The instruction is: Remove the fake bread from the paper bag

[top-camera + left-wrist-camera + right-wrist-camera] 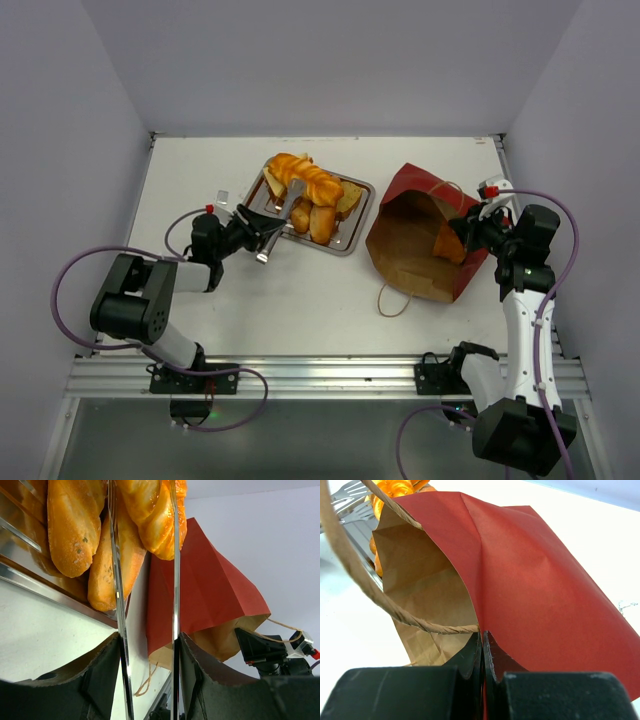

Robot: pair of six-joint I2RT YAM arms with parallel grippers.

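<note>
Heaped on the flat steel tray [347, 243] lay golden toy breads [305, 185]. The left fingers [100, 675], half apart, held thin steel tongs [175, 580], and the right fingers [470, 657] pinched the dark-red paper bag [425, 195] at its rim. A loaf risked rolling off the crowded pile.

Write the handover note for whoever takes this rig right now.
Left gripper: half open on the metal tongs, whose blades are apart over the bread on the tray.
Right gripper: shut on the rim of the paper bag, holding its mouth open.
Fake bread: several pieces are piled on the steel tray, left of the bag.
Those pieces are still on the tray.
Left: check the bag. An orange patch inside, near the right gripper, may be another piece, but I cannot tell.
</note>
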